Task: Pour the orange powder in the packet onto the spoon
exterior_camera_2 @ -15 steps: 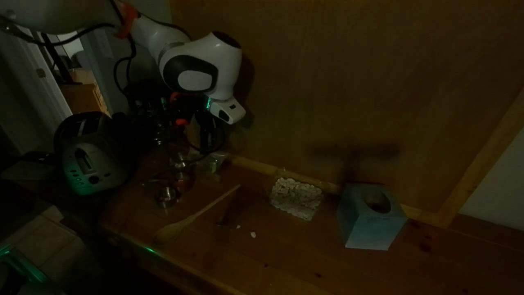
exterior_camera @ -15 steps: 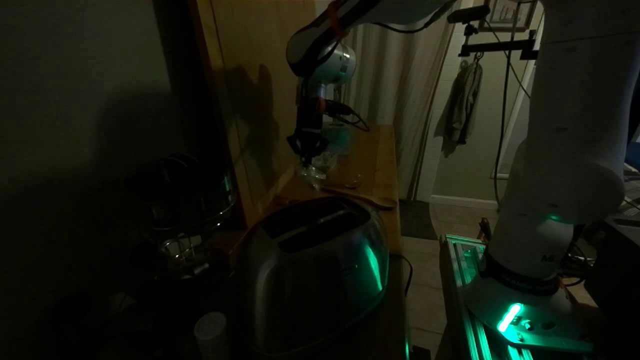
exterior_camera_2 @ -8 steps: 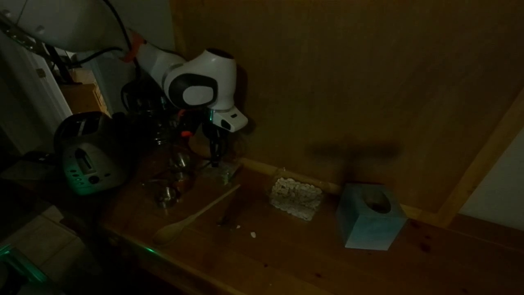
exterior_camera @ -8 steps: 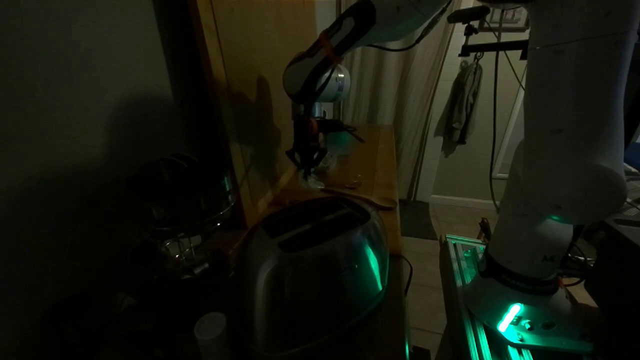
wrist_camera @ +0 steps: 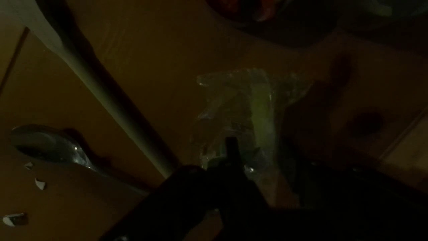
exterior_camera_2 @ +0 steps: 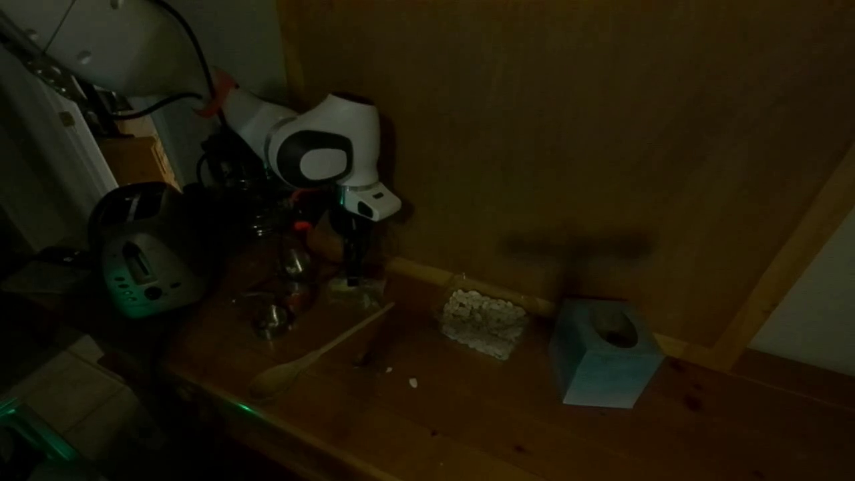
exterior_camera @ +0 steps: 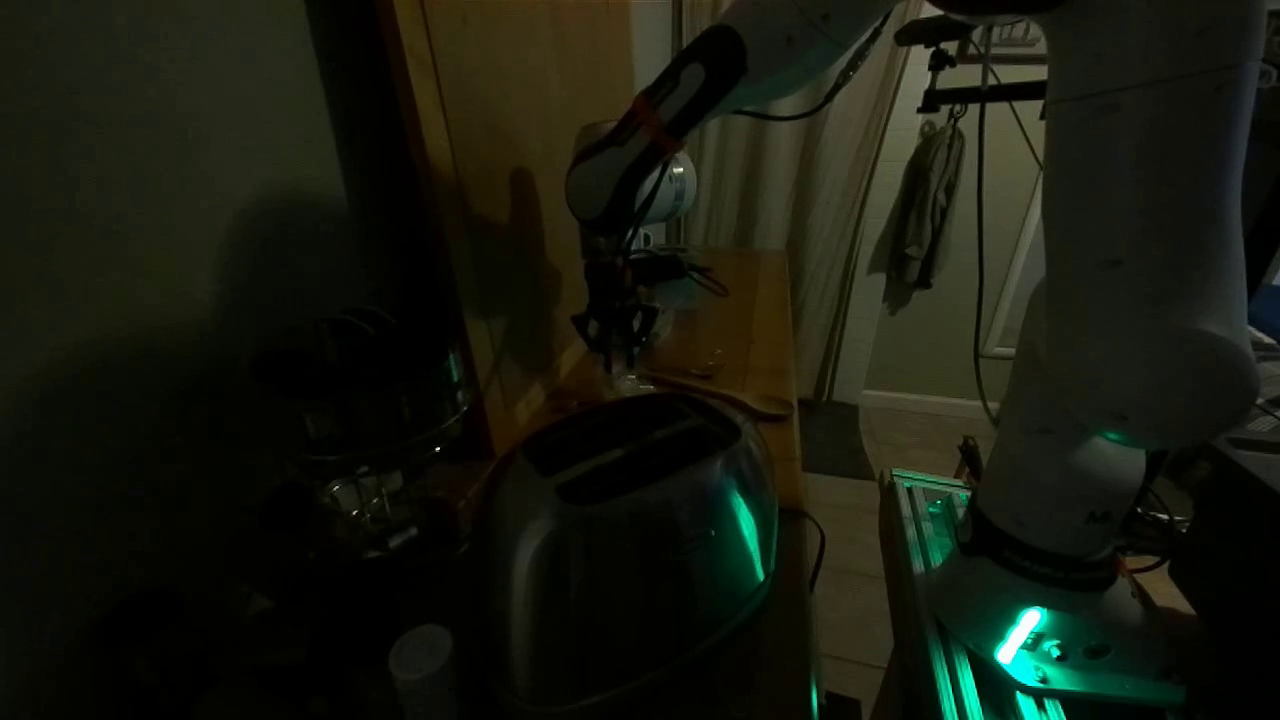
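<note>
- One toaster (exterior_camera_2: 150, 264), seen farthest left in an exterior view.
- One wooden spoon (exterior_camera_2: 277, 379), laid on the tabletop (exterior_camera_2: 481, 414).
- One gripper (exterior_camera_2: 353, 279), jaws set apart, as shown in the wrist view.
- One clear packet (wrist_camera: 262, 110), located at the jaws' tips; contact cannot be told.
- One metal spoon (wrist_camera: 46, 145), laid near the wooden spoon.
- One clear pack of white pieces (exterior_camera_2: 484, 324).
- One blue box (exterior_camera_2: 601, 377), placed farthest right.

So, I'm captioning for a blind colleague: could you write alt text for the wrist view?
The gripper, jaws parted over a crinkled clear packet on a wooden tabletop, in a dark close-up. At left, a wooden spoon runs diagonally; below it lies a metal spoon with pale fragments nearby. A dish holding something red is cut off at the top.
</note>
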`<state>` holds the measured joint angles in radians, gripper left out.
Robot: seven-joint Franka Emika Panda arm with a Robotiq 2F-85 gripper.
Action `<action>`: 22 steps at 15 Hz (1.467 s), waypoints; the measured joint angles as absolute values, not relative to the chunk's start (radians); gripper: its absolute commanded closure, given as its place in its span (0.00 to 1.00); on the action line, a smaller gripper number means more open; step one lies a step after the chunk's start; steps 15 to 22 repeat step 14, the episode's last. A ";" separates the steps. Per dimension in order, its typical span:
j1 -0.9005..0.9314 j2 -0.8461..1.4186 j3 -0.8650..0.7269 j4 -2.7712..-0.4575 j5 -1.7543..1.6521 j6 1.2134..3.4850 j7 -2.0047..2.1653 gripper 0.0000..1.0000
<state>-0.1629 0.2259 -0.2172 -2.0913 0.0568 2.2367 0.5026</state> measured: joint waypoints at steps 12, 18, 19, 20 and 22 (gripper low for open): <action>-0.167 0.086 -0.228 -2.090 0.027 2.240 0.501 0.00; -0.167 0.096 -0.227 -2.091 0.027 2.240 0.501 0.00; -0.167 0.096 -0.227 -2.091 0.027 2.240 0.501 0.00; -0.167 0.096 -0.227 -2.091 0.027 2.240 0.501 0.00; -0.167 0.096 -0.227 -2.091 0.027 2.240 0.501 0.00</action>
